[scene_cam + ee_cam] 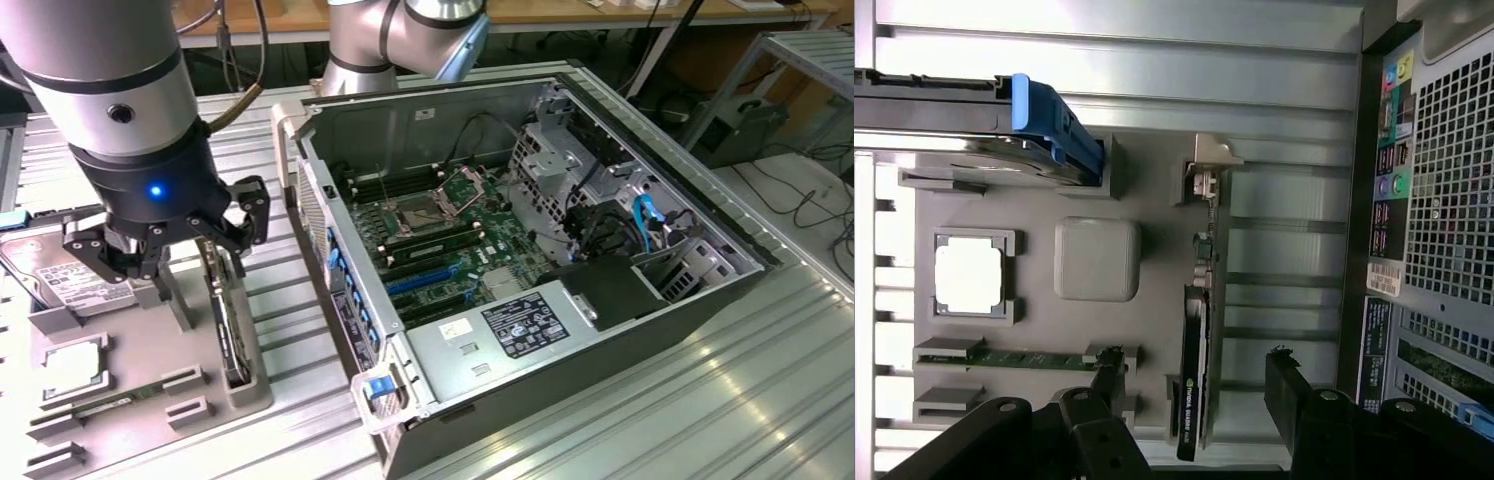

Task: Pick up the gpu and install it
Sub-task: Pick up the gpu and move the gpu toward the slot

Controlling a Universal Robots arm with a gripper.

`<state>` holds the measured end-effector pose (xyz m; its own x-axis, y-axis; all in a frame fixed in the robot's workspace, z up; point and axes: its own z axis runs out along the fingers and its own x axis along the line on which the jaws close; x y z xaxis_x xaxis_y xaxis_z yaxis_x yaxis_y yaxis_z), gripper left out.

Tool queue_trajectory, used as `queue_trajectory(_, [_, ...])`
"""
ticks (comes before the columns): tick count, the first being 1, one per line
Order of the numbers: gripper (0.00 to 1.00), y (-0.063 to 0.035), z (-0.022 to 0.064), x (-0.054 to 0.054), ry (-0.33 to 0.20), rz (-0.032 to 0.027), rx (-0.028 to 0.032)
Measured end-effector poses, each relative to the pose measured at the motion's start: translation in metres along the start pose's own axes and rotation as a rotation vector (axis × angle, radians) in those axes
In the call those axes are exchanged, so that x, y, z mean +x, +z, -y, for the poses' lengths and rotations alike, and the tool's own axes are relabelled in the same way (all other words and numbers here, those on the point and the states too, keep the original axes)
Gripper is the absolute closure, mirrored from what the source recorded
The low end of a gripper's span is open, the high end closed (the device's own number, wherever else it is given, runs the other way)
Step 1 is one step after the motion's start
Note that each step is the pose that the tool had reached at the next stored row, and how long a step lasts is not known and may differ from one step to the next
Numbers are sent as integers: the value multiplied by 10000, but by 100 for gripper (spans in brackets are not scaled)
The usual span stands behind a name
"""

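Observation:
The gpu (230, 325) is a thin dark card standing on its long edge in a slot of the grey fixture tray (140, 345), at the exterior view's left. In the wrist view I see the gpu (1196, 380) edge-on, its pale metal bracket (1208, 170) at the far end. My gripper (187, 265) hangs just above the card. It is open, and its black fingertips (1109, 365) stand wide on either side of the card without touching it. The gripper (1197, 368) holds nothing.
The open computer case (441, 120) lies beside the tray, its motherboard with blue slots (427, 278) exposed; its rear panel (1439, 200) is close by. The tray also holds a hard drive (54, 270) (974, 160), a square chip (969, 275) and a memory stick (1019, 356).

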<state>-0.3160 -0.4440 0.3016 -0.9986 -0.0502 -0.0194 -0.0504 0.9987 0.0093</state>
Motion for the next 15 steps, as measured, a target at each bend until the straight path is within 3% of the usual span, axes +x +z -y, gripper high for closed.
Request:
queue_trajectory(8, [32, 71, 10, -9, 8, 1, 0])
queue_trajectory(15, [32, 198, 26, -7, 9, 0, 0])
